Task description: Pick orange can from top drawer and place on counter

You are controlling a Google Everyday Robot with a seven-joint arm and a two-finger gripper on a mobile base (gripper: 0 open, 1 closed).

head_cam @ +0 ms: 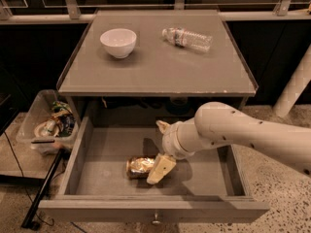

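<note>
Orange can [140, 165], one, in top drawer [99, 152], pincer [162, 148] beside

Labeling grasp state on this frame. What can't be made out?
Camera view only:
1. Right end of the orange can, in the top drawer: hidden behind the open hand's lower finger; contact unclear.
2. Drawer's back, under the counter: in shadow.
3. Arm past the elbow: cut off by the right edge.
4. Plastic bin's contents, left: too small.

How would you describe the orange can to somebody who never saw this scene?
Below the grey counter, the top drawer stands pulled open. On its floor near the front lies the orange can, beside the gripper. Unlike the white bowl and clear bottle above, it is shiny orange-gold metal.
</note>
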